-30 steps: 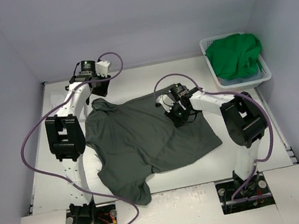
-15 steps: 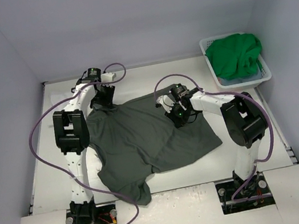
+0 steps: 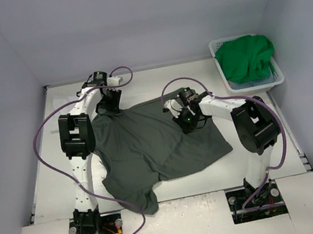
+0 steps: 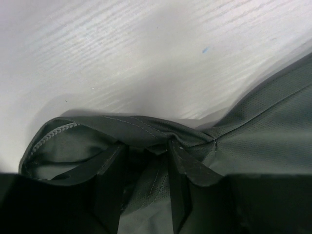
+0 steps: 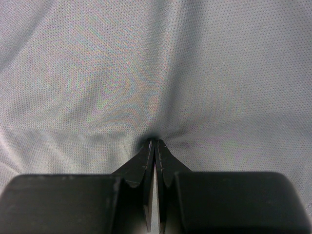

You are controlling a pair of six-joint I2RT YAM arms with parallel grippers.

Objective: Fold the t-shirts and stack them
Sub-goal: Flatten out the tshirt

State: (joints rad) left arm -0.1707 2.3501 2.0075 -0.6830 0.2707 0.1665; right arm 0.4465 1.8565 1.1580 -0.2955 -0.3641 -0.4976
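Note:
A dark grey t-shirt (image 3: 150,148) lies spread over the middle of the white table (image 3: 156,80). My left gripper (image 3: 108,106) is down at its far left corner. In the left wrist view that gripper (image 4: 145,145) stands open, its fingers astride a bunched, stitched fold of the shirt (image 4: 273,131). My right gripper (image 3: 187,126) rests on the shirt's right part. In the right wrist view it (image 5: 154,141) is shut, and the grey cloth (image 5: 146,63) puckers toward its tips. A bright green t-shirt (image 3: 246,57) is heaped in the basket.
A white laundry basket (image 3: 217,61) stands at the far right corner of the table, with light blue cloth (image 3: 248,84) under the green shirt. Purple cables loop beside both arms. Walls close in the table on three sides.
My left arm has swung from the back edge down onto the shirt's far left corner, which is now bunched. The right gripper has stayed where it was.

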